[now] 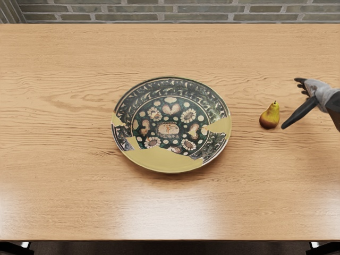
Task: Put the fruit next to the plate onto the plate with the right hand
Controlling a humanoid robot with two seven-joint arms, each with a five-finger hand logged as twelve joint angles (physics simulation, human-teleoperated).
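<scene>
A small yellow-and-red pear (270, 116) stands upright on the wooden table, to the right of a large ornate plate (159, 158) with a dark floral centre and yellow patches on its rim. My right hand (307, 101) reaches in from the right edge, just right of the pear and not touching it. Its fingers are spread, one long dark finger pointing down-left toward the fruit. It holds nothing. The left arm does not show.
The wooden table (64, 175) stretches wide around the plate. A brick wall (170, 10) runs along the far edge. The near table edge lies at the bottom of the view.
</scene>
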